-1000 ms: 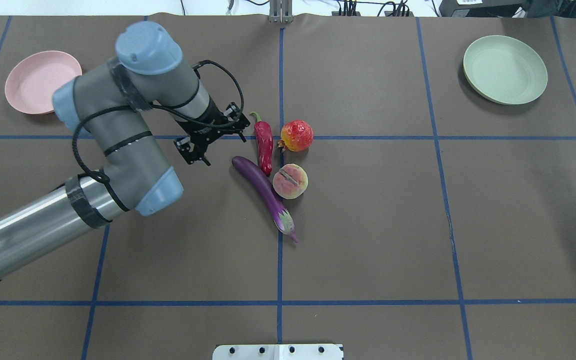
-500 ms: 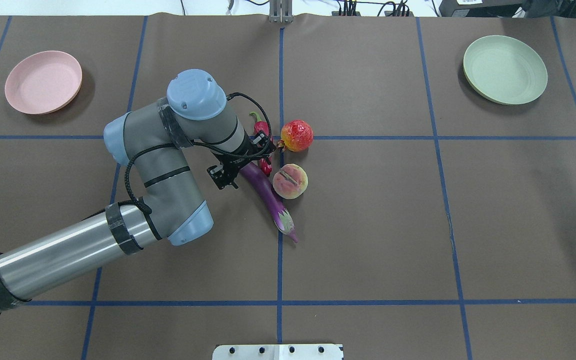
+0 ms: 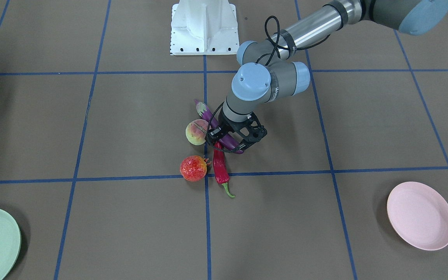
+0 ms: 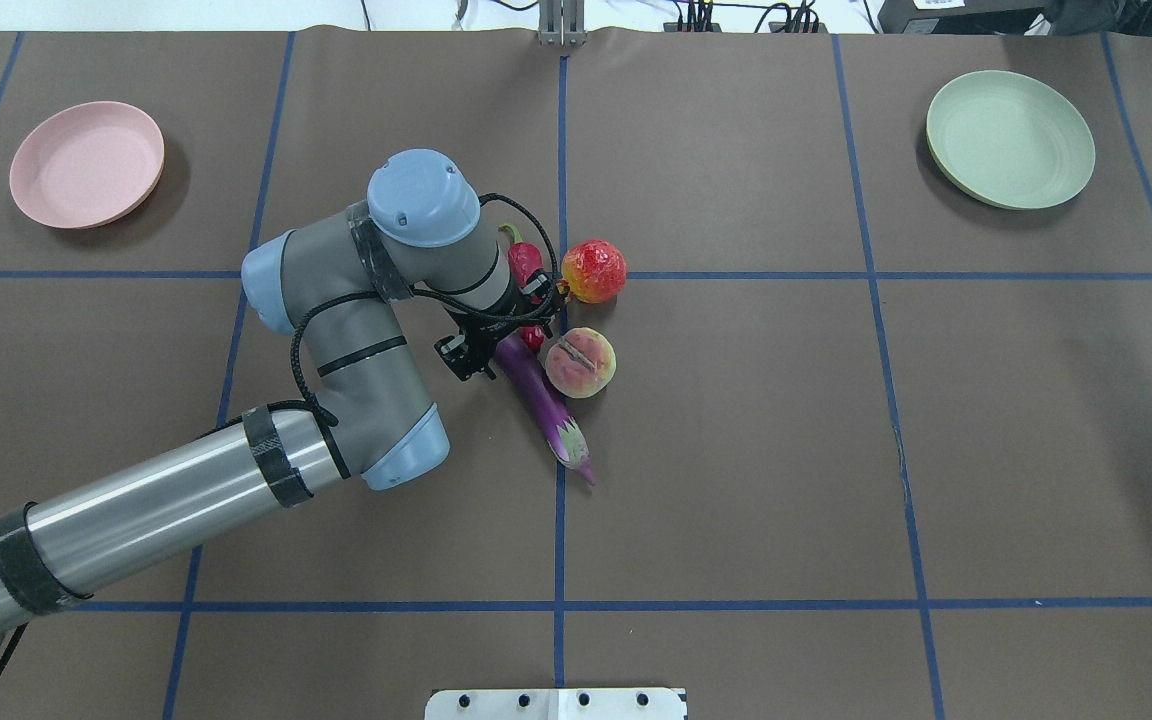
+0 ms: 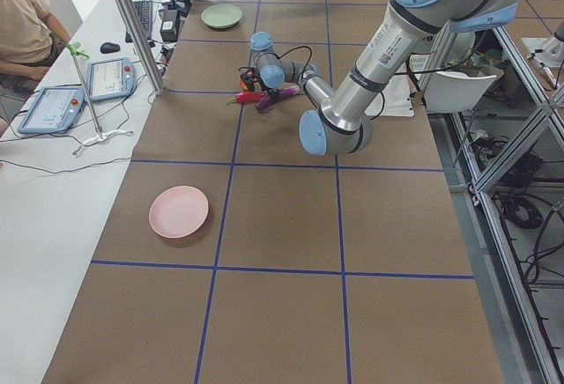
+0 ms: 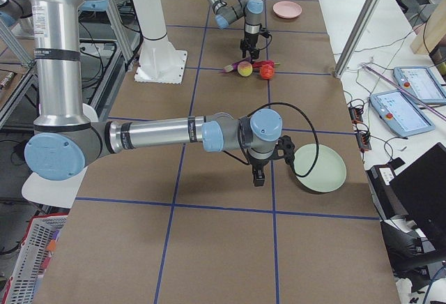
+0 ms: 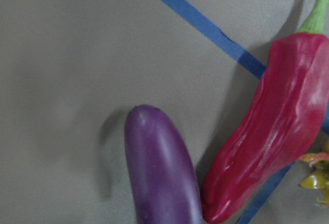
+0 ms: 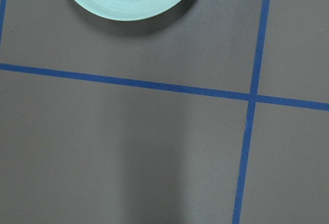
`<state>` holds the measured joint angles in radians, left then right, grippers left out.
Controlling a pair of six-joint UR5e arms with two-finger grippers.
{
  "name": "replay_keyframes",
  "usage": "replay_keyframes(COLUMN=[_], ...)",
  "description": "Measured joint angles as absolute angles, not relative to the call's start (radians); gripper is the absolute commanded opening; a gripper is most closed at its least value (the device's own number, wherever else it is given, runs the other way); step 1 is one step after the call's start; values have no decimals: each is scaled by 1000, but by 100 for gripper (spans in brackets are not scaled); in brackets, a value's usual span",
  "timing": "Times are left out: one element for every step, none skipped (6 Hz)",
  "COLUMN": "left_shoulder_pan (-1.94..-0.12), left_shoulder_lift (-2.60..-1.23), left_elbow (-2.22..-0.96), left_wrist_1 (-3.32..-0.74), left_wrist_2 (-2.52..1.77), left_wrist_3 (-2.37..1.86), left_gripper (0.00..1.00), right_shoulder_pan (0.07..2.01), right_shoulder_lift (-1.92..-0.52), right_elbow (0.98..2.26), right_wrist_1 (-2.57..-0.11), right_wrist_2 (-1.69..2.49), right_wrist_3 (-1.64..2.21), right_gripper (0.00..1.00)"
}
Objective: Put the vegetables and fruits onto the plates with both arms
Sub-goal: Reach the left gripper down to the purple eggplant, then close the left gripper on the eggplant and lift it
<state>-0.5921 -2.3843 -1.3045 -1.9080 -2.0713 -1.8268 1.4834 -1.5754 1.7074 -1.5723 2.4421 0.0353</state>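
The eggplant (image 4: pixel 539 398) lies on the table (image 4: pixel 736 480) at a slant, its cap toward the robot and its blunt tip away. The chili (image 4: pixel 523 258) lies beside that tip, stem pointing away from the robot. Since a second ago the left gripper (image 4: pixel 501 325) has swung in from the side and now hangs spread apart over the eggplant's tip. The peach (image 4: pixel 581 362) and pomegranate (image 4: pixel 594 270) have not moved. All four are well apart from the pink plate (image 4: pixel 86 163) and green plate (image 4: pixel 1010 138). The right gripper (image 6: pixel 259 177) hovers near the green plate; it is wide open.
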Motion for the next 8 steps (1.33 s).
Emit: replay_keyframes(left_shoulder_pan=[-591, -591, -591, -592, -612, -664, -724, -778], left_shoulder_lift=[-2382, -2381, -2381, -2381, -2381, -2363, -2321, -2277], left_elbow=[-1303, -1302, -1301, -1306, -1333, -1381, -1429, -1458], left_wrist_1=[-1908, -1908, -1908, -1907, -1899, -1886, -1879, -1876], left_wrist_2=[-2071, -2071, -2071, -2073, -2080, -2118, -2161, -2180], left_wrist_3=[-1827, -1830, -1833, -1834, -1831, -1819, -1785, -1713], left_gripper=[28, 0, 0, 0, 0, 0, 0, 0], right_shoulder_pan=[1483, 1483, 1483, 1483, 1483, 1483, 1483, 1483], right_shoulder_lift=[-1575, -1575, -1575, -1575, -1575, -1575, -1575, -1575], right_elbow=[1707, 1707, 1707, 1708, 1708, 1708, 1708, 1709], right_wrist_1=[-1572, -1572, -1572, -1572, -1572, -1572, -1572, -1572], right_wrist_2=[2442, 2442, 2442, 2443, 2443, 2443, 2444, 2443], right_wrist_3=[35, 35, 35, 35, 35, 35, 35, 36], right_gripper=[100, 100, 100, 100, 100, 100, 100, 100])
